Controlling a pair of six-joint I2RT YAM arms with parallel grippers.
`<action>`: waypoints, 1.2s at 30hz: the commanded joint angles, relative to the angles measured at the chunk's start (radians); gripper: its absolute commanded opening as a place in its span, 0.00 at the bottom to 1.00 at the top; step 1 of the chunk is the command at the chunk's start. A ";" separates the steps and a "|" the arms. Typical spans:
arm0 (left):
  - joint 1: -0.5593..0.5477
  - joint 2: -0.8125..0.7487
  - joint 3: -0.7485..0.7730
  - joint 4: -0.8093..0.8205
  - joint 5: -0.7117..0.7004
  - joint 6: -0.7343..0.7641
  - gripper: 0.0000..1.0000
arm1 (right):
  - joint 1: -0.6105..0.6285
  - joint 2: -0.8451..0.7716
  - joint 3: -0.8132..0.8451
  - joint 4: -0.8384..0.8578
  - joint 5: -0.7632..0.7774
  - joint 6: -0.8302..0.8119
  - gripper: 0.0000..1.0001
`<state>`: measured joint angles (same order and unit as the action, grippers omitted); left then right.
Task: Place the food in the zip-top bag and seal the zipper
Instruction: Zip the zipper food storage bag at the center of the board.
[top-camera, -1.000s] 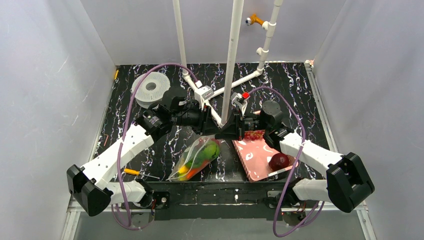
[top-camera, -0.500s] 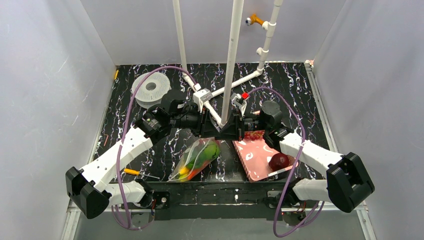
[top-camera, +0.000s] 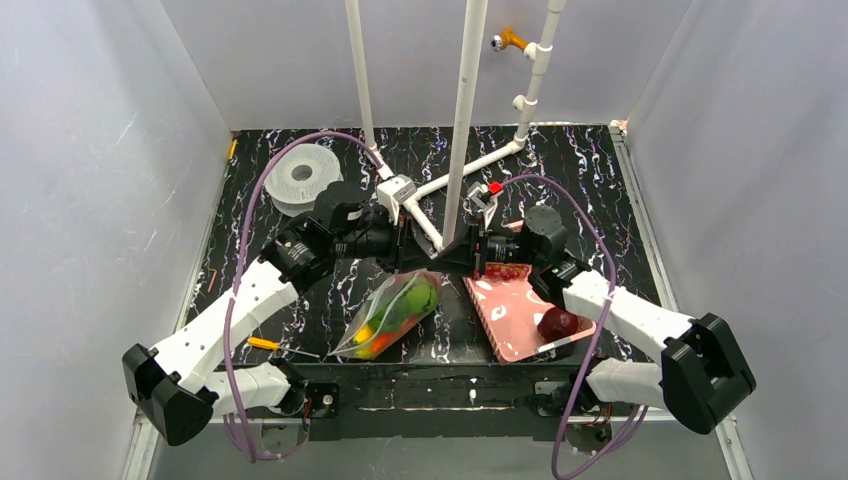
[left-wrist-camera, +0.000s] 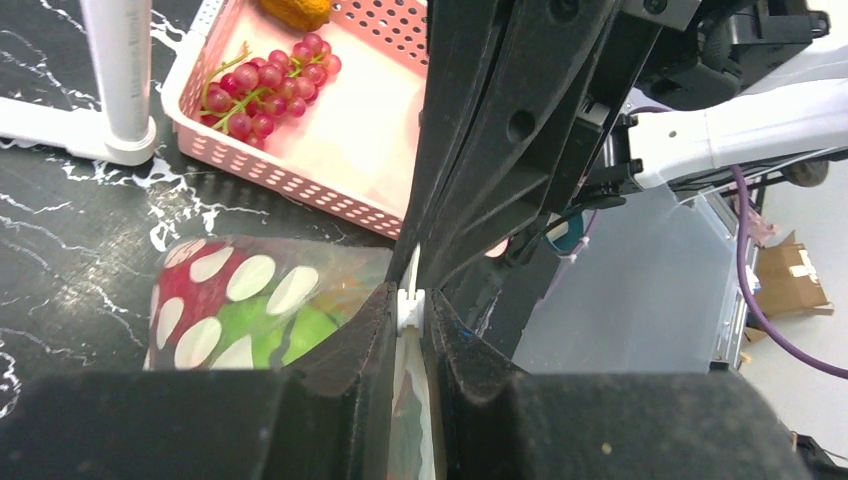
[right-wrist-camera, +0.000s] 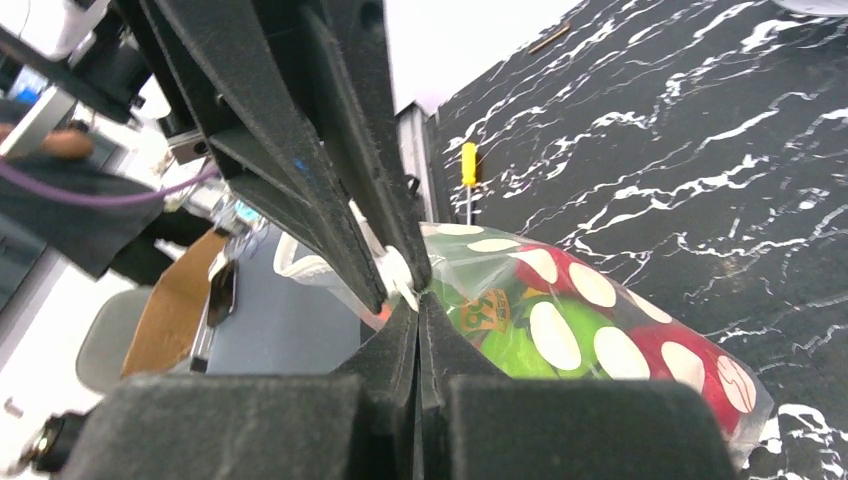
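Zip-top bag (top-camera: 385, 318): hanging over the table (top-camera: 600, 180) between the arms, its mouth end rising toward both pincers.
Food (top-camera: 412, 300): sitting inside the bag, with green, red, yellow and orange pieces showing through.
Zipper (left-wrist-camera: 410, 303): its white slider is sitting between the left fingertips.
Left pincer (left-wrist-camera: 410, 318): nearly closed, pinching the zipper.
Right pincer (right-wrist-camera: 419, 305): pressing together on the bag's mouth edge, meeting the left tip to tip.
Pink basket (top-camera: 505, 310): standing just right of the bag, carrying grapes (left-wrist-camera: 268, 92).

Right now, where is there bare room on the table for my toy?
Far right corner of the table, behind the pink basket, is bare; so is the left edge near the filament spool. The middle is crowded with the dotted bag and white pipes.
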<state>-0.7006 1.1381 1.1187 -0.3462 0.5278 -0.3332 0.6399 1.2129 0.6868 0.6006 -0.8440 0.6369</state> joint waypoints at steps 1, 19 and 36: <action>-0.006 -0.080 -0.024 -0.112 -0.023 0.018 0.00 | -0.013 -0.070 -0.047 0.037 0.265 0.087 0.01; -0.005 -0.301 -0.026 -0.505 -0.217 0.076 0.00 | -0.030 -0.201 -0.136 -0.071 0.603 0.119 0.01; -0.007 -0.485 -0.020 -0.767 -0.333 0.002 0.00 | -0.049 -0.221 -0.113 -0.141 0.651 0.079 0.01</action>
<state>-0.7025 0.6777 1.0809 -0.9695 0.2314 -0.3054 0.6155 1.0065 0.5568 0.4423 -0.2829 0.7494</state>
